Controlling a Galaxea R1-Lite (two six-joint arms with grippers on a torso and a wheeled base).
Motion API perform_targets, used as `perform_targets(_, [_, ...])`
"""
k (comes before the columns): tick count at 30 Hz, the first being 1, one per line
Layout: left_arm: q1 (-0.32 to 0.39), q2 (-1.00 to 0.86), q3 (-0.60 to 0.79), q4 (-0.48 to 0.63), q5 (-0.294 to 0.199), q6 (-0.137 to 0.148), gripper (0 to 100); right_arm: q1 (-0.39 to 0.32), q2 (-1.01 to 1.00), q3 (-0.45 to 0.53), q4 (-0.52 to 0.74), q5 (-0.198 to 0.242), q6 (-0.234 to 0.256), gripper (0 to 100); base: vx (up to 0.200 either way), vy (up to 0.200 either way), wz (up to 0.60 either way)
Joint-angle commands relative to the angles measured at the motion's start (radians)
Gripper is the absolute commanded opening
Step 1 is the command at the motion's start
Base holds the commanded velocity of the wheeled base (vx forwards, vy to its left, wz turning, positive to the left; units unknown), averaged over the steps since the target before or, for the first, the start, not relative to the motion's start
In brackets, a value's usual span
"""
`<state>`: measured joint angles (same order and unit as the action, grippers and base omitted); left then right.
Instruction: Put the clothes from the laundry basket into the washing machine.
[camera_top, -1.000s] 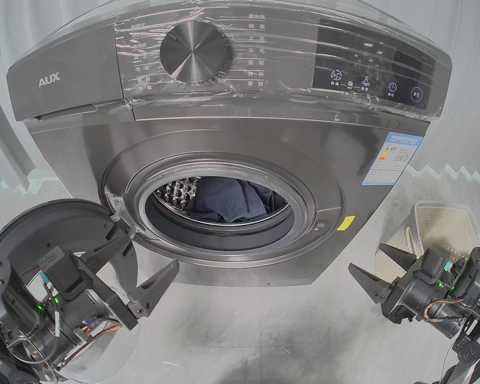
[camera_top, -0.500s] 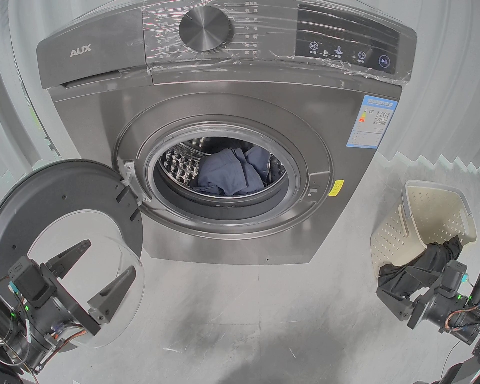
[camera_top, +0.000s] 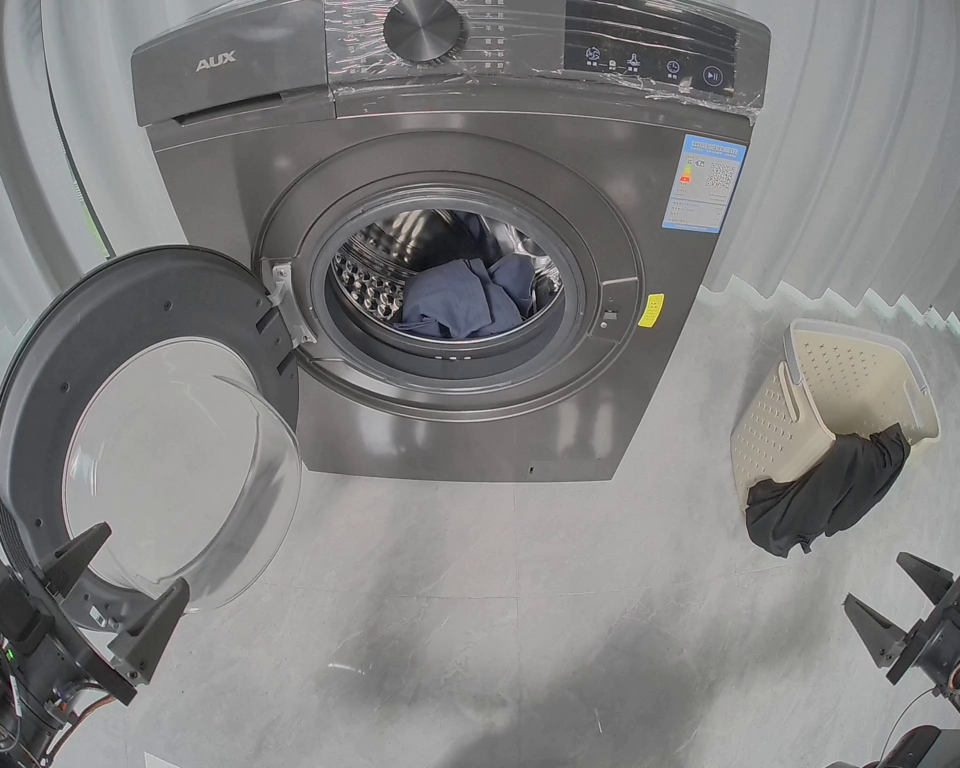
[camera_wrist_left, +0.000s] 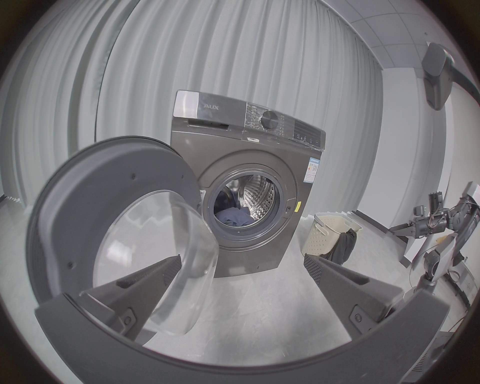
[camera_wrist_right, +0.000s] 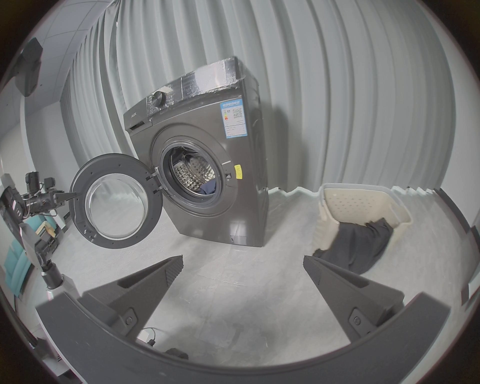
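You have the washing machine in front of you on the grey floor. Its round door is swung wide open toward the robot's left side. Inside the drum lie the blue clothes, bunched in the lower part of the opening.

The laundry basket stands on the floor to the right of the machine, near it but not touching. A dark garment hangs over the basket's near rim, and its lower end lies on the floor just beside the basket.

Your left tool is low at the left, in front of the lower edge of the open door. Its two fingers stand apart and it is empty. Your right tool is low at the right, near the dark garment but apart from it. Its fingers also stand apart and it carries no cloth.

A pale pleated curtain hangs behind the machine and the basket.
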<state>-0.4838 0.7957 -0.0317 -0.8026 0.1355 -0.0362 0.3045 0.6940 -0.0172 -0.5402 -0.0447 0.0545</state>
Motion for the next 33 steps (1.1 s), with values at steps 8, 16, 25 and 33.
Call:
perform_targets(8, [0.182, -0.377, 0.032, 0.296, -0.051, -0.024, 100, -0.136, -0.528, 0.017, 0.393, 0.006, -0.005, 100, 0.000, -0.100, 0.00])
perform_targets(16, [0.291, -0.573, 0.032, 0.526, -0.109, -0.057, 100, -0.169, -0.602, 0.017, 0.464, 0.009, 0.016, 100, 0.000, -0.200, 0.00])
perform_targets(25, [0.403, -0.710, 0.032, 0.729, -0.189, -0.045, 100, -0.235, -0.611, 0.017, 0.473, 0.012, 0.005, 100, 0.000, -0.200, 0.00])
perform_targets(33, [0.499, -0.773, 0.032, 0.730, -0.220, 0.027, 100, -0.309, -0.693, 0.017, 0.533, 0.040, -0.035, 100, 0.000, -0.150, 0.00])
